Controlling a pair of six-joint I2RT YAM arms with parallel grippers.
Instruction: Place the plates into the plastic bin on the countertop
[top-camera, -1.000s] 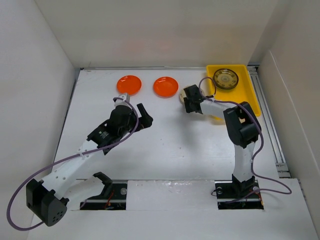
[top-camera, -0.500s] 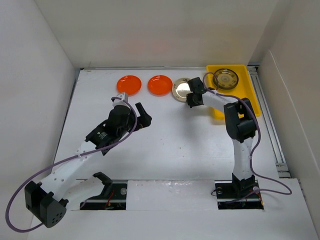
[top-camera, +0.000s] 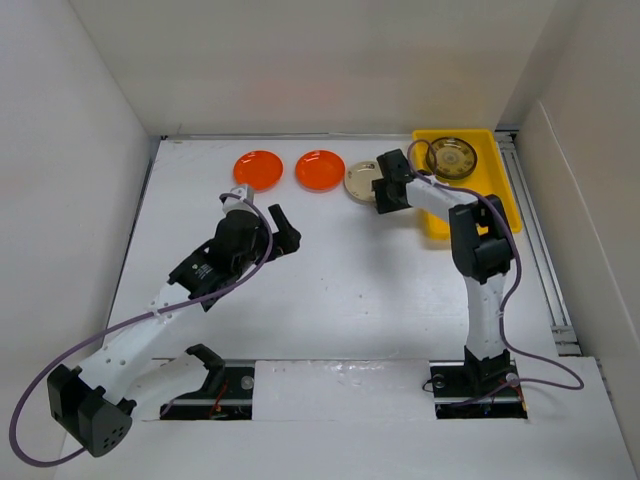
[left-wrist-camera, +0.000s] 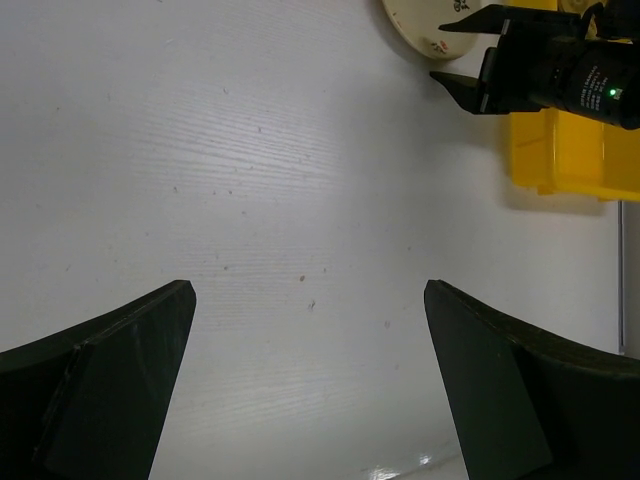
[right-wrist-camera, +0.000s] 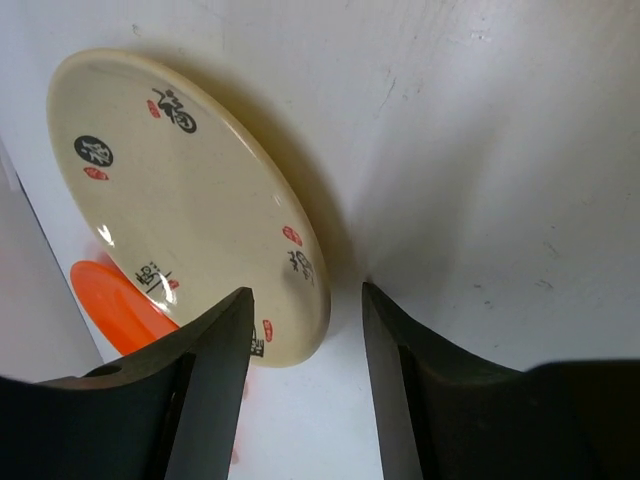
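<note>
Overhead: orange plates (top-camera: 258, 168), cream plate (top-camera: 358, 180) on counter (top-camera: 350, 290); patterned plate (top-camera: 451, 158) in yellow bin (top-camera: 500, 197).
Left wrist: left jaws spread; cream plate cut off.
Right wrist: right jaws spread, cream rim between, unpinched; one orange plate half hidden.

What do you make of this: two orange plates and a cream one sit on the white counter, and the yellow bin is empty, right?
Not quite. The yellow bin is not empty: the top view shows a brown-gold patterned plate lying in it. The rest holds: the two orange plates and the cream plate do sit on the white counter.
</note>
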